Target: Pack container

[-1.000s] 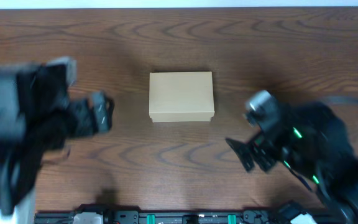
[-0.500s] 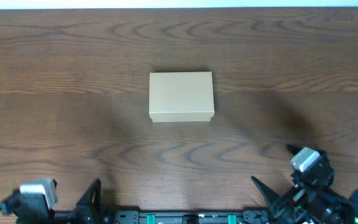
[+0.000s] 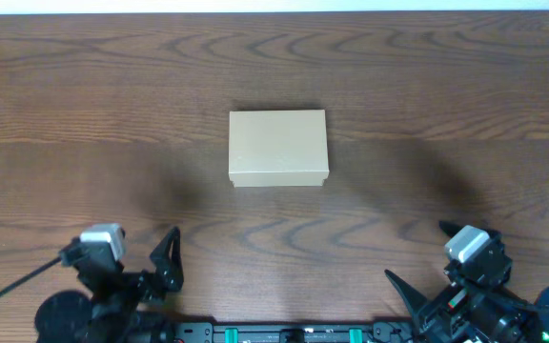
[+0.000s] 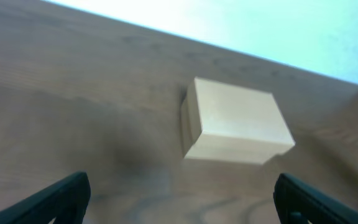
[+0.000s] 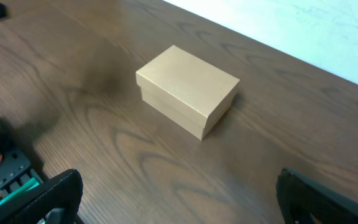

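Note:
The container (image 3: 278,148) is a plain tan cardboard box, lid closed, standing alone mid-table. It also shows in the left wrist view (image 4: 235,127) and the right wrist view (image 5: 188,90). My left gripper (image 3: 155,270) is at the front left edge, well short of the box, open and empty, with its fingers wide apart in its wrist view (image 4: 180,190). My right gripper (image 3: 425,295) is at the front right edge, also open and empty, far from the box (image 5: 179,183). No tape rolls or other items are in view.
The dark wood-grain table (image 3: 112,114) spreads all round the box. A black rail with electronics (image 3: 274,333) runs along the front edge between the arms. A pale surface lies beyond the table's far edge (image 3: 274,5).
Both arms have pulled back from beside the box to the table's front edge. Since half a second ago the left arm has shifted slightly right and forward. The box has not moved.

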Controlling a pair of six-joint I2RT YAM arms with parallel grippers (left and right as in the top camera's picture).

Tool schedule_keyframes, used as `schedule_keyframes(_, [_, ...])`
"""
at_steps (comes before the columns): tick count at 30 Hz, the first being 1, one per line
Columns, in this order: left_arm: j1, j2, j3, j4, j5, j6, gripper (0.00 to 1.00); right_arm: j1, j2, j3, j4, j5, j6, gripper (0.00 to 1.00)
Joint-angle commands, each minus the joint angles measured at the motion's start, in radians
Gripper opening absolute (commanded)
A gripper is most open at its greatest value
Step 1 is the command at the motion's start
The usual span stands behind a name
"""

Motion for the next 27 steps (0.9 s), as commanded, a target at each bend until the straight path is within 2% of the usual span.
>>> schedule_keyframes(1, [0.002, -0.006, -0.092, 0.08, 0.01, -0.028, 0.95, -0.009, 0.002, -0.003, 0.0, -0.005, 0.013, 0.99])
schedule_keyframes(2, [0.002, -0.006, -0.116, 0.1, -0.045, -0.03, 0.95, -0.009, 0.002, -0.003, 0.0, -0.005, 0.013, 0.99])
schedule_keyframes(5, [0.002, -0.006, -0.155, 0.139, -0.076, -0.052, 0.95, -0.009, 0.002, -0.003, 0.0, -0.005, 0.013, 0.99])
schedule_keyframes(13, [0.002, -0.005, -0.199, 0.147, -0.286, 0.086, 0.95, -0.009, 0.002, -0.003, 0.0, -0.005, 0.013, 0.99])
schedule_keyframes(18, [0.002, -0.005, -0.262, 0.153, -0.3, 0.189, 0.95, -0.009, 0.002, -0.003, 0.0, -0.005, 0.013, 0.99])
schedule_keyframes(27, [0.048, -0.049, -0.389, 0.166, -0.288, 0.283, 0.95, -0.009, 0.002, -0.003, 0.0, -0.005, 0.013, 0.99])
